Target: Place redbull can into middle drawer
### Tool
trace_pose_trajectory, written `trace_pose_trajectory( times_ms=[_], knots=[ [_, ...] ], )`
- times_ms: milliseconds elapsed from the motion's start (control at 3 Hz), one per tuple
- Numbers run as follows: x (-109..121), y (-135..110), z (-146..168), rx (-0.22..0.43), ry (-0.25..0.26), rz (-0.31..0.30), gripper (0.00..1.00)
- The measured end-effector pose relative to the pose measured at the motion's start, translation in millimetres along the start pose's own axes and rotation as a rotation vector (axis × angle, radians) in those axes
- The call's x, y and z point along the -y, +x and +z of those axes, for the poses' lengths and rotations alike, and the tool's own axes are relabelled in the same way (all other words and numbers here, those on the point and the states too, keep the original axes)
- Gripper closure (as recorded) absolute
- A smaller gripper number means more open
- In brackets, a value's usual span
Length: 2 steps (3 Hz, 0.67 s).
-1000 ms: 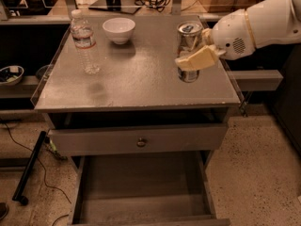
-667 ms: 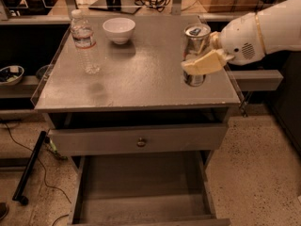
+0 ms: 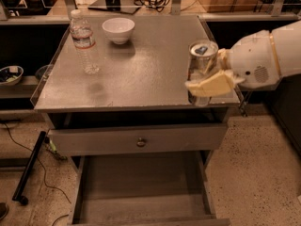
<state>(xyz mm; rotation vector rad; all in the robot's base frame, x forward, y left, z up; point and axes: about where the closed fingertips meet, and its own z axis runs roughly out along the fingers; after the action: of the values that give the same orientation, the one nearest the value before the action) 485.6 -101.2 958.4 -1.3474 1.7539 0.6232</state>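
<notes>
The redbull can [image 3: 201, 55], silver with a pull-tab top, is upright in my gripper [image 3: 201, 78]. The gripper reaches in from the right on a white arm, and its tan fingers [image 3: 211, 84] are shut on the can's lower body. The can is held above the front right corner of the grey tabletop [image 3: 141, 74]. The middle drawer [image 3: 141, 182] is pulled open below and to the left of the can. Its flat floor is bare, with low side walls.
A clear water bottle [image 3: 83, 41] and a white bowl [image 3: 118, 29] stand at the back left of the tabletop. A shut drawer front with a round knob [image 3: 140, 141] sits above the open drawer. Cables and a black pole [image 3: 30, 166] lie on the floor at left.
The gripper has carried the can forward and to the right, from the right side of the tabletop to its front right corner.
</notes>
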Motion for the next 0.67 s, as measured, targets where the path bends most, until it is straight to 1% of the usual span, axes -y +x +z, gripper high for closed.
trace_pose_trajectory(
  times_ms=[333,667],
  knots=[
    [-29,20,20,-0.037,-0.054,-0.001,1.0],
    [-42,35,36,-0.05,-0.105,0.019,1.0]
  ],
)
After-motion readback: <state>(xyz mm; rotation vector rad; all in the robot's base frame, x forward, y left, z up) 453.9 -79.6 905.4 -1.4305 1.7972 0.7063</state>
